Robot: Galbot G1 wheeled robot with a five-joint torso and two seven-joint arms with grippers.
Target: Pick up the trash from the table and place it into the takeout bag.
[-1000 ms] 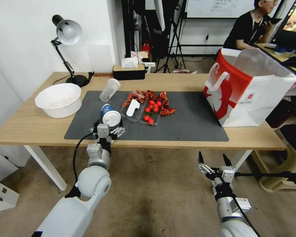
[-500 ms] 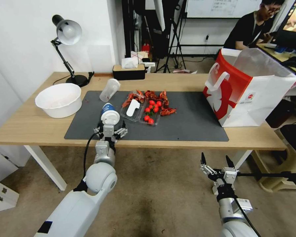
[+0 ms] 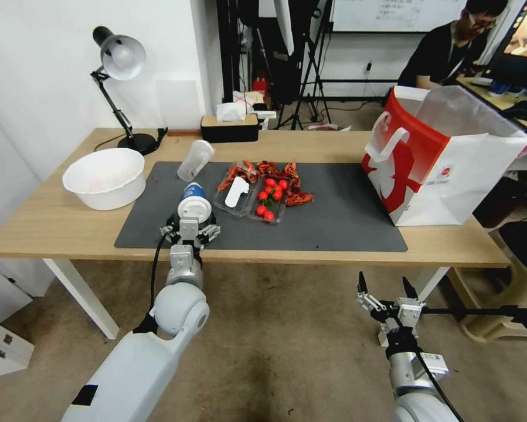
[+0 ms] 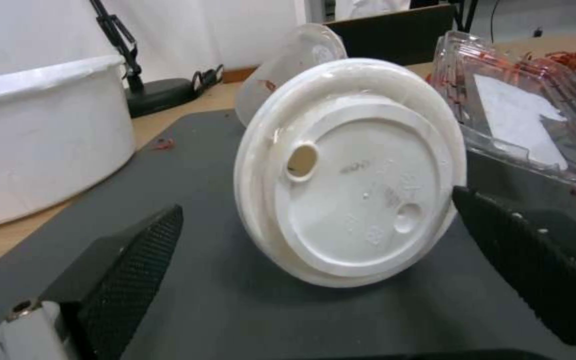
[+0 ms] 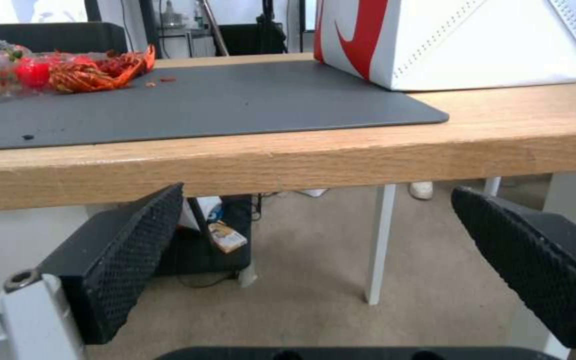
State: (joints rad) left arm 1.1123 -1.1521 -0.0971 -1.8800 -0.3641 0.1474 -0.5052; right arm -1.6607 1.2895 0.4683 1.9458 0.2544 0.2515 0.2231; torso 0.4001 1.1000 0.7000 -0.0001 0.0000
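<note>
A blue-white lidded cup (image 3: 193, 204) lies on its side on the dark grey mat (image 3: 345, 217), its white lid (image 4: 351, 170) facing me. My left gripper (image 3: 190, 227) is open just in front of that lid, at the mat's near edge. Its black fingers (image 4: 128, 260) stand wide on either side of the lid without touching it. A clear plastic cup (image 3: 196, 159) lies tipped over farther back. The red-and-white takeout bag (image 3: 445, 158) stands open at the table's right end. My right gripper (image 3: 383, 290) hangs open below the table's front edge (image 5: 301, 160).
A large white bowl (image 3: 105, 176) sits at the left of the table. A clear tray of cherry tomatoes (image 3: 269, 202) and red shells (image 3: 278, 171) lie mid-mat, right of the lidded cup. A desk lamp (image 3: 119, 58) and a tissue box (image 3: 229, 126) stand at the back.
The left gripper has shifted slightly left and forward, closer to the cup's lid. The right arm dropped a little a second ago and has since held still.
</note>
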